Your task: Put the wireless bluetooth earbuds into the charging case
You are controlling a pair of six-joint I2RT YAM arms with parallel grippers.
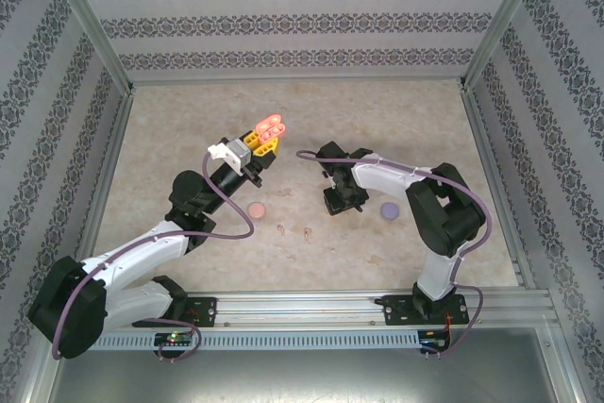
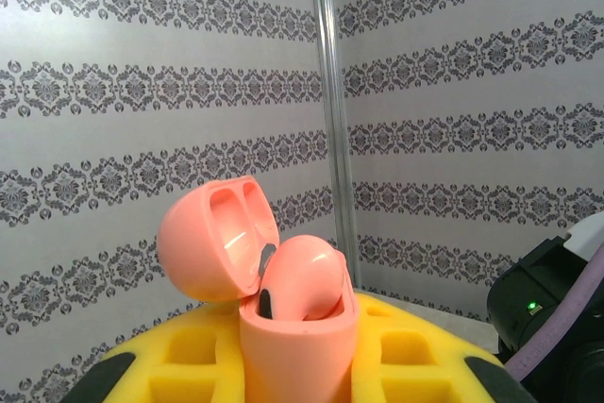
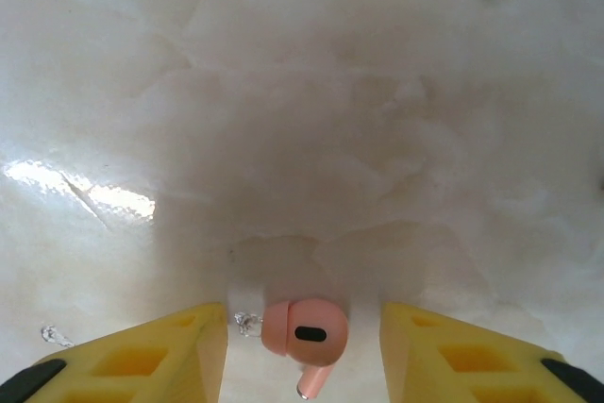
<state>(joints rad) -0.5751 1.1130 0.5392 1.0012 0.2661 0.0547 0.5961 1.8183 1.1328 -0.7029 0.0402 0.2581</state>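
Plainly, the step in hand is the pick of a small coral-pink stemmed earbud (image 3: 307, 332). It lies on the pale marbled tabletop (image 3: 311, 92) between the yellow moulded fingers of the right gripper (image 3: 302, 320), whose jaws stand apart with a gap on each side and nothing gripped. To do it well, I judge the fingers should sink until the pads are level with the bulb, keep centred so both meet it together, and close gently, since so smooth and rounded a thing may roll or squirt out. The left gripper (image 1: 260, 142) is clamped on a glossy coral-pink charging case (image 2: 297, 327), raised off the table with its hinged lid (image 2: 212, 238) thrown open and one matching earbud (image 2: 304, 278) seated inside. The other well, not plainly seen, is the likely target, so the grip should leave the stem free to go in first.
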